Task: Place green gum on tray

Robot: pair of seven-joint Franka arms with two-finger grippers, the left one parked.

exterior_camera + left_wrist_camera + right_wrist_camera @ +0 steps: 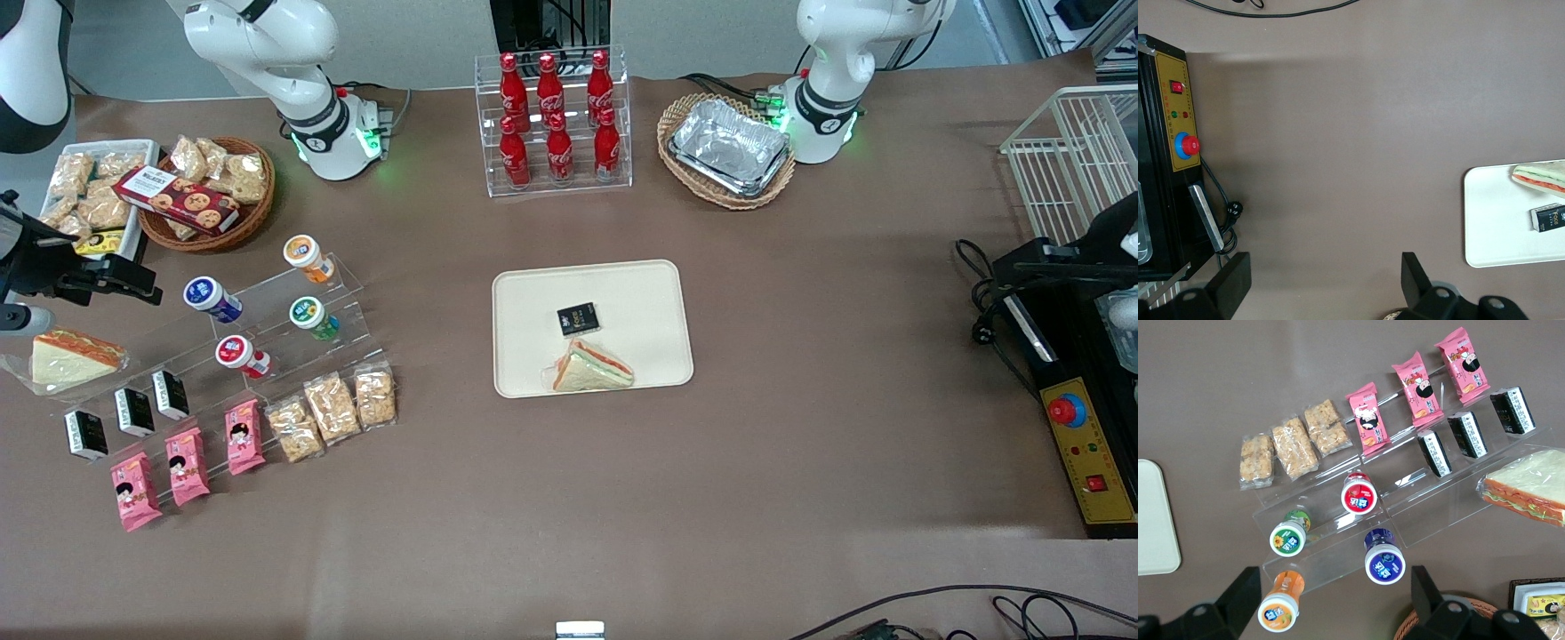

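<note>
Gripper (1331, 600), fingers spread, hovers high; move across and drop squarely over the green gum (313, 317), at the tray's (653, 293) nine o'clock.

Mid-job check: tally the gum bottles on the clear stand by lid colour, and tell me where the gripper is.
Green gum: 1
Orange-lidded bottle: 1
Blue-lidded bottle: 1
Red-lidded bottle: 1
Total: 4
Gripper: open, high beside the stand, nothing held. Tray holds no gum yet.
</note>
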